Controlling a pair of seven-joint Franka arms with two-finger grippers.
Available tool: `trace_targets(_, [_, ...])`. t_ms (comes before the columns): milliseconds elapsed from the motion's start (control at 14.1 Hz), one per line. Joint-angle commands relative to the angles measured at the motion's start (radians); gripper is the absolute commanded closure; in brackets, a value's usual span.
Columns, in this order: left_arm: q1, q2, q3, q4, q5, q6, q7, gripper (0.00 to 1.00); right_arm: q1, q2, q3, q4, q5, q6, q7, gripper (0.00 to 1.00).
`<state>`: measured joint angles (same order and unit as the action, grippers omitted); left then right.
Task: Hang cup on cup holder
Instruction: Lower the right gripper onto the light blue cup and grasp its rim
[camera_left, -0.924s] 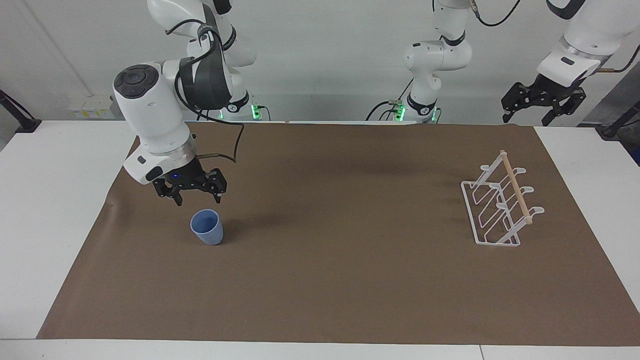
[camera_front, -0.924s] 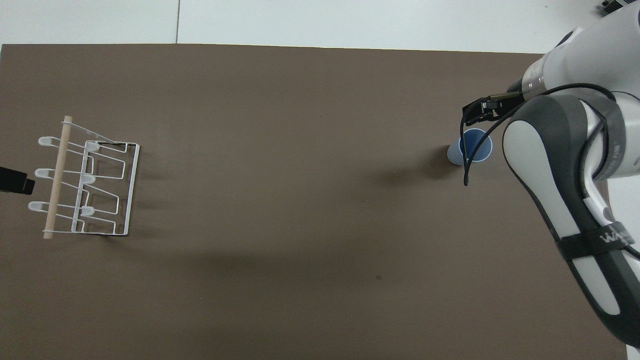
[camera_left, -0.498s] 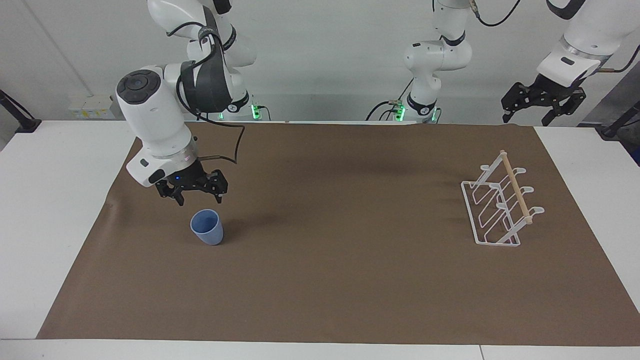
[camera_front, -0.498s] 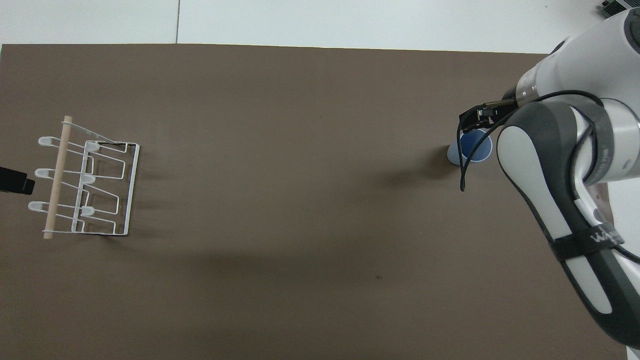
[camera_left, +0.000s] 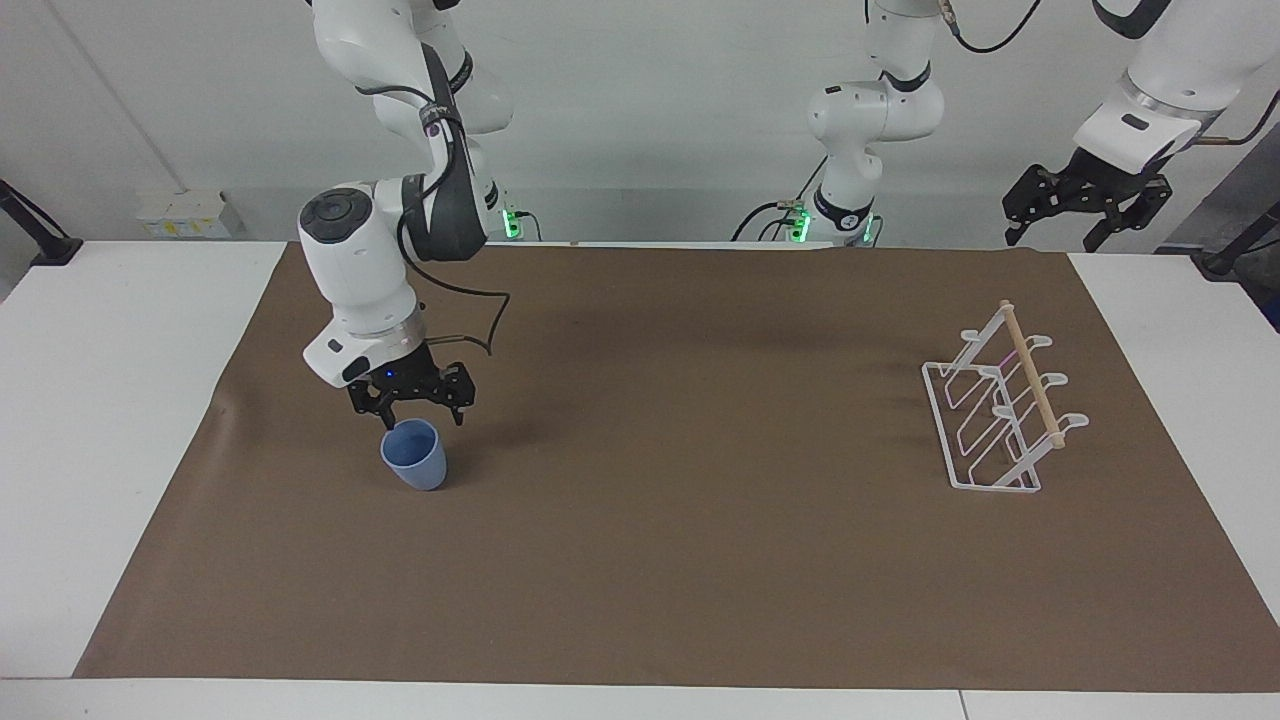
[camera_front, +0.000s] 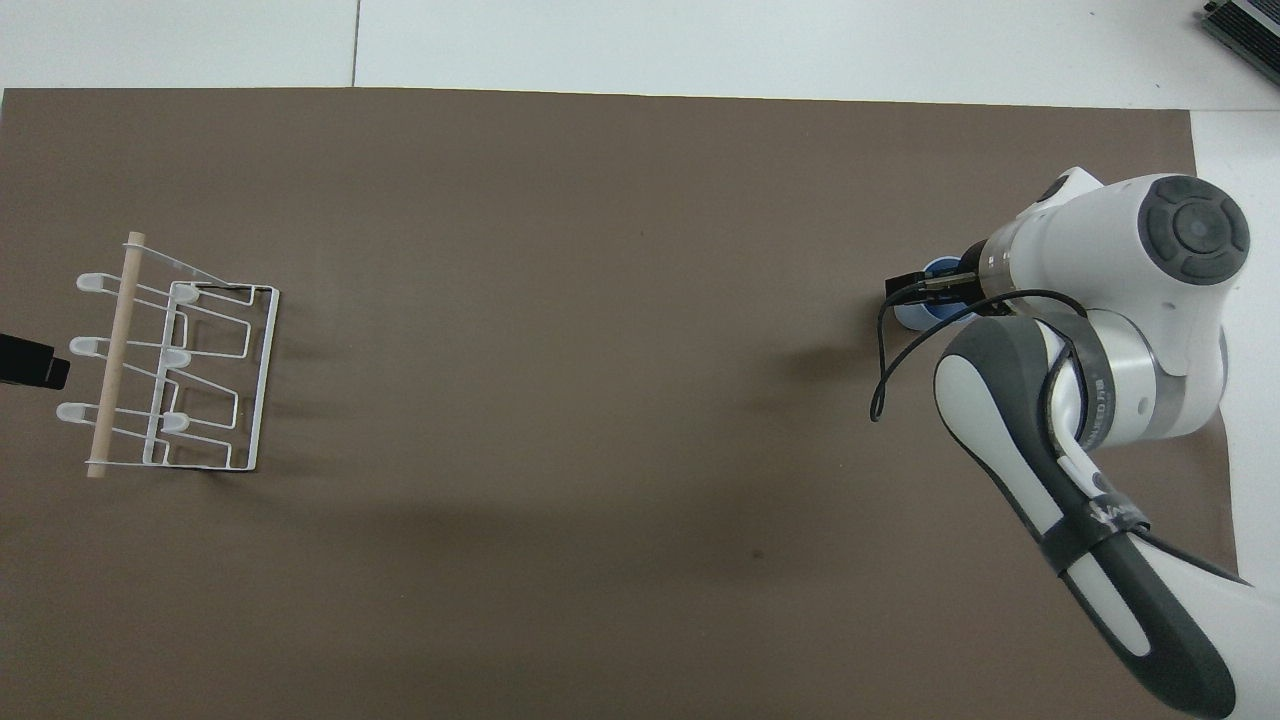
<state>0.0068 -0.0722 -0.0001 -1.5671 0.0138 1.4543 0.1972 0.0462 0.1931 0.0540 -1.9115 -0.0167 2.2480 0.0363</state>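
The light-blue cup (camera_left: 416, 458) stands upright, mouth up, on the brown mat toward the right arm's end of the table. My right gripper (camera_left: 421, 420) hangs open right over its mouth, fingertips down; I cannot tell how high they are against the rim or whether they touch it. In the overhead view the right wrist covers most of the cup (camera_front: 912, 314), and of the right gripper (camera_front: 928, 291) only a little shows. The white wire cup holder (camera_left: 998, 418) (camera_front: 172, 372) with its wooden rod stands toward the left arm's end. My left gripper (camera_left: 1086, 212) waits open, raised high by the cup holder.
A brown mat (camera_left: 700, 560) covers most of the white table (camera_left: 110, 400). A black cable (camera_left: 478, 320) loops out from the right wrist above the mat. The left gripper's tip (camera_front: 30, 361) shows at the overhead view's edge beside the cup holder.
The right arm has swung toward the middle and come down, bringing its open gripper from beside and above the cup to right over its mouth. Cup, cup holder and left arm have not moved.
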Motion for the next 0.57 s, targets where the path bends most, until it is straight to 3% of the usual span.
trace_targets(0, [0.001, -0.017, -0.001, -0.010, 0.020, -0.011, -0.009, 0.00, -0.009, -0.006, 0.006, -0.044, 0.014, 0.039, 0.020, 0.00])
trace_targets(284, [0.001, -0.015, -0.001, -0.010, 0.020, -0.011, -0.009, 0.00, -0.011, -0.004, 0.006, -0.144, 0.014, 0.186, 0.082, 0.00])
trace_targets(498, [0.002, -0.015, -0.001, -0.010, 0.020, -0.011, -0.009, 0.00, -0.011, 0.009, 0.007, -0.147, 0.014, 0.203, 0.099, 0.00])
